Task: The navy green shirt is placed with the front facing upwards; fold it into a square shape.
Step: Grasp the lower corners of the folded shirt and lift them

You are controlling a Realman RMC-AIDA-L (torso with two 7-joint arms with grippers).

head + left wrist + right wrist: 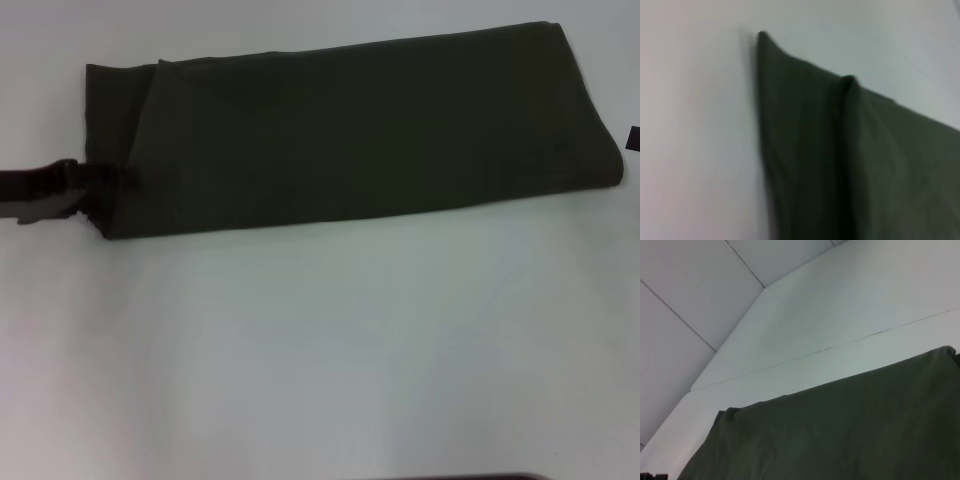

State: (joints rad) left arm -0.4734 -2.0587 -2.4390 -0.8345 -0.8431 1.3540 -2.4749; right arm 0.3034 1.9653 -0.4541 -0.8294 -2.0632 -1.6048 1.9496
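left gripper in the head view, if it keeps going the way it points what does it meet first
The left gripper points toward the robot's right and already sits at the near left edge of the navy green shirt, so the shirt comes first.

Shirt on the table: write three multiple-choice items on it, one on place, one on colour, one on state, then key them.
1. Where is the left end effector?
A. at the shirt's left end
B. at the shirt's right end
C. above the shirt's middle

2. What colour is the shirt?
A. white
B. dark olive green
C. red

3. What state is the shirt in?
A. spread flat with both sleeves out
B. crumpled in a heap
C. folded into a long band

Key: 1 A, the head view shows the dark arm reaching in from the left to the shirt's left edge. 2 B, every view shows dark olive cloth on the white table. 3 C, the head view shows a long narrow band with no sleeves out, and a folded layer shows near its left end.
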